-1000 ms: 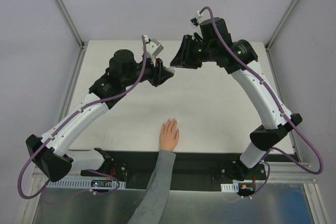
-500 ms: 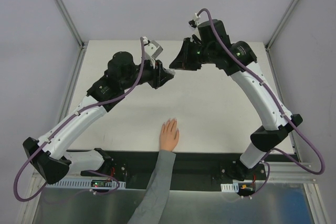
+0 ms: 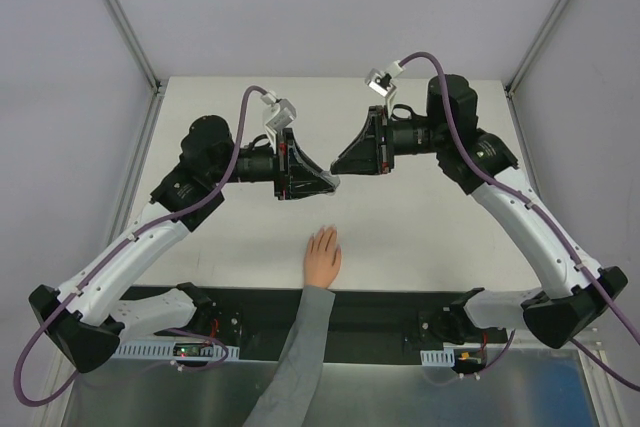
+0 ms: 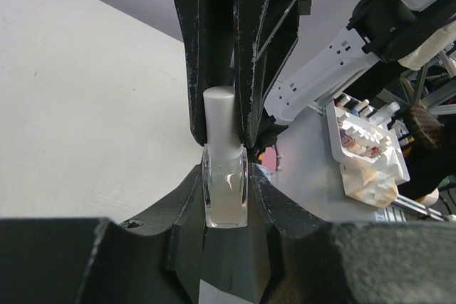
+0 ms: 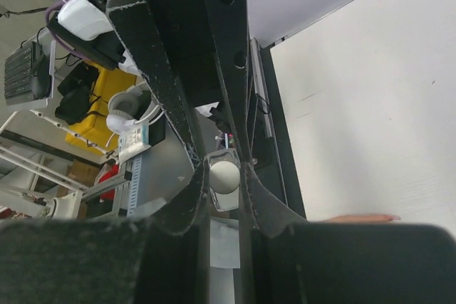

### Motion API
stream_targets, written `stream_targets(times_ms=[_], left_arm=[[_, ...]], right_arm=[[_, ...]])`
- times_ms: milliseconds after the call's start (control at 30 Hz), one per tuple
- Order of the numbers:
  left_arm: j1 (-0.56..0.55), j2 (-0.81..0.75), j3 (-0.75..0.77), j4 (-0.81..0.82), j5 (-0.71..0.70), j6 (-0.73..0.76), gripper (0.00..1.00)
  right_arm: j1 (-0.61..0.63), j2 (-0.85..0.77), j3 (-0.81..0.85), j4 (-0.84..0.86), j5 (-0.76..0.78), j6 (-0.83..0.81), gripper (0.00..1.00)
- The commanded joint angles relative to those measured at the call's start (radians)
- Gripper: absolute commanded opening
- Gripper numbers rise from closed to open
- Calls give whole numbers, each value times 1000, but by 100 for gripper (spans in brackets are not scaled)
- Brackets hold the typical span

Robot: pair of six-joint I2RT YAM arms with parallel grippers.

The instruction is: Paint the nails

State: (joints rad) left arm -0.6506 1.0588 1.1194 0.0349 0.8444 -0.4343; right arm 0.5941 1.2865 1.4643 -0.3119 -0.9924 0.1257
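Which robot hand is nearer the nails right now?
Left, narrowly. The left hand, shut on the nail polish bottle, hangs just beyond the nails, clear of them. The right hand, gripping the cap, sits farther back from them.

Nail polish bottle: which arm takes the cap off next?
Right. The right claw grips the white cap, so it is probably placed to twist it off. The left claw clamps the nail polish bottle by its glass and only anchors it.
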Motion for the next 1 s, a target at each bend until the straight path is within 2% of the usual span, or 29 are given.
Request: stream_targets(times_ms=[0,67,100,133,200,233,300,333,400,433,500,533,600,633,767,833,967], left_arm=[[-12,-17,13,117,42,2,0],[-14,-17,23,73,-57,54,0],[-14,-23,23,60,-94,75,0],[-14,-26,22,53,-129,98,0],[-14,-23,17,33,-238,164,0],[-14,-22,19,23,-272,187,0],[-15,-14,19,17,-364,232,0],[-15,-10,22,17,-387,241,0],[-18,4,33,7,-438,262,0],[-20,9,45,2,-453,269,0],[-36,21,56,-12,-508,284,0],[-46,26,63,-18,-536,289,0],[-66,33,69,-23,-583,302,0],[-69,35,74,-23,-588,304,0],[-90,49,86,-29,-625,315,0],[-95,47,86,-29,-636,316,0],[-100,43,85,-30,-656,319,0]], right_arm=[[12,4,51,50,-40,-7,0],[12,-4,90,-39,84,-9,18],[13,-7,106,-79,151,-3,31],[13,-15,129,-158,301,8,47],[19,-27,142,-222,459,61,60],[21,-44,142,-246,536,87,69],[39,-58,137,-248,667,147,72],[55,-58,148,-275,766,164,78],[101,-38,217,-314,836,157,79],[122,-21,249,-384,944,158,79],[160,36,345,-435,986,167,79],[173,56,376,-491,1073,176,74],[214,114,459,-519,1107,180,67],[229,135,494,-570,1173,193,62],[295,229,619,-648,1256,183,57],[306,246,637,-645,1264,175,51],[317,255,634,-647,1270,183,48]])
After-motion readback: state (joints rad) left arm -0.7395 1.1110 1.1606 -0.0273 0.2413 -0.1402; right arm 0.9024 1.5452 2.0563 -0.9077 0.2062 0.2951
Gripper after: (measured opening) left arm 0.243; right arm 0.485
